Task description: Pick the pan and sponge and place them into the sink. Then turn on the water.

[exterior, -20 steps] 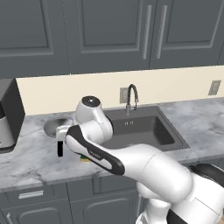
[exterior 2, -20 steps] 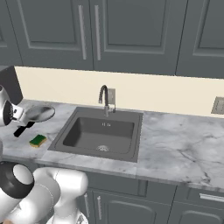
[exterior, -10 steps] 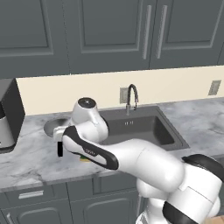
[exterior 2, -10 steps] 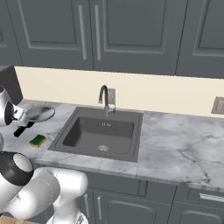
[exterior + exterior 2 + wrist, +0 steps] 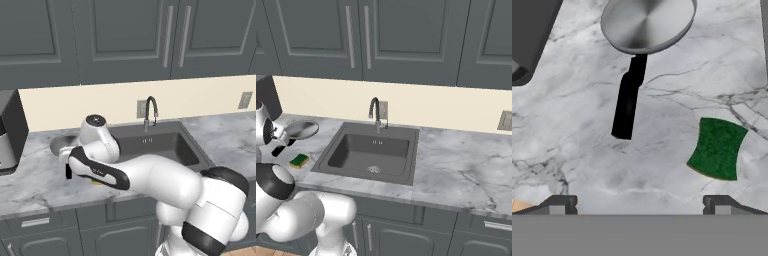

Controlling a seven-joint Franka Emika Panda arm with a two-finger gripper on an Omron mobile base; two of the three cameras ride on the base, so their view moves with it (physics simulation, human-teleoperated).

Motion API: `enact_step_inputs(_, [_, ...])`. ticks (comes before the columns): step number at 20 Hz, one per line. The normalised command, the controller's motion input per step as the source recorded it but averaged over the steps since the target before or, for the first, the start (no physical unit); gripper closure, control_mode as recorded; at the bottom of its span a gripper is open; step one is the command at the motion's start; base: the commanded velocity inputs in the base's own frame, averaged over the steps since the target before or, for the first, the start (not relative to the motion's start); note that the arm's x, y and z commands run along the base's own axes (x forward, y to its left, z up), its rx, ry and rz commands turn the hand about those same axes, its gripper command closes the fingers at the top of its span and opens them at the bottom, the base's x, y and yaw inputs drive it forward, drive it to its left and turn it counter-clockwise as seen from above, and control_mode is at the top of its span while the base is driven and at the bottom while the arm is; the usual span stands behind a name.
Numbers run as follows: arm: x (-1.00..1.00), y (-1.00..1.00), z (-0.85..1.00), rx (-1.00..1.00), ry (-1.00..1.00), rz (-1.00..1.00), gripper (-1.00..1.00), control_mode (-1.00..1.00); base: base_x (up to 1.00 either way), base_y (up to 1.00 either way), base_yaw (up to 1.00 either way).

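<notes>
The silver pan (image 5: 647,22) lies on the marble counter with its black handle (image 5: 628,102) pointing toward me. My gripper (image 5: 639,206) hovers above the counter, open and empty, the handle's end a little ahead of its gap. The green sponge (image 5: 717,147) sits to the right of the handle, apart from it. In the right base view the pan (image 5: 302,130) and sponge (image 5: 299,160) rest left of the dark sink (image 5: 368,152) with its curved faucet (image 5: 375,109). From the left base view my arm covers part of the pan (image 5: 60,143). No water runs from the faucet.
A dark coffee machine (image 5: 10,131) stands at the counter's far left, close to the pan, and shows as a dark block (image 5: 529,35) in the hand view. The counter's front edge (image 5: 45,207) runs just below the sponge. Marble counter (image 5: 466,170) stretches right of the sink.
My arm's upper end has drifted slightly left over the pan and sponge. Pan, sponge and jaws are unchanged.
</notes>
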Motion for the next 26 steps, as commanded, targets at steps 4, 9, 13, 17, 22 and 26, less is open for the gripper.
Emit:
enact_step_inputs(4, [0.06, 0.07, -0.18, 0.0, 0.0, 0.0, -1.0, -1.0, 0.0, 0.0, 0.0])
enact_step_inputs(9, [0.07, 0.07, -0.18, 0.0, 0.0, 0.0, -1.0, -1.0, 0.0, 0.0, 0.0])
enact_step_inputs(13, [0.14, 0.08, -0.17, 0.0, 0.0, 0.0, -1.0, -1.0, 0.0, 0.0, 0.0])
enact_step_inputs(17, [0.18, 0.07, -0.12, -0.01, 0.0, 0.0, -1.0, -1.0, 0.0, 0.0, 0.0])
enact_step_inputs(22, [0.22, 0.1, -0.1, -0.01, -0.01, 0.0, -1.0, -1.0, 0.0, 0.0, 0.0])
enact_step_inputs(26, [0.2, 0.16, -0.1, -0.01, -0.02, 0.0, -1.0, -1.0, 0.0, 0.0, 0.0])
